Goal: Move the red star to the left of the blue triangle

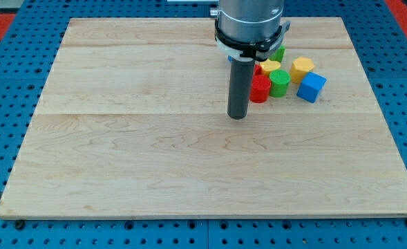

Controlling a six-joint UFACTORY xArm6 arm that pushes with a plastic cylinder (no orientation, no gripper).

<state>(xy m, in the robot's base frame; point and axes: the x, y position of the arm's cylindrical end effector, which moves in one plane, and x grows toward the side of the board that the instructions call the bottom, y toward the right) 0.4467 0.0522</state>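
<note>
You see my tip (pixel 238 116) on the pale wooden board (pixel 120 159), just front-left of the red cylinder; no jaws, nothing held.

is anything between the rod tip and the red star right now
The red cylinder is, partly. My tip sits just to the front-left of the red cylinder, with the red star farther back, behind that cylinder. The green block, yellow block and blue cube all lie on the star's far side, to the view's right.
</note>
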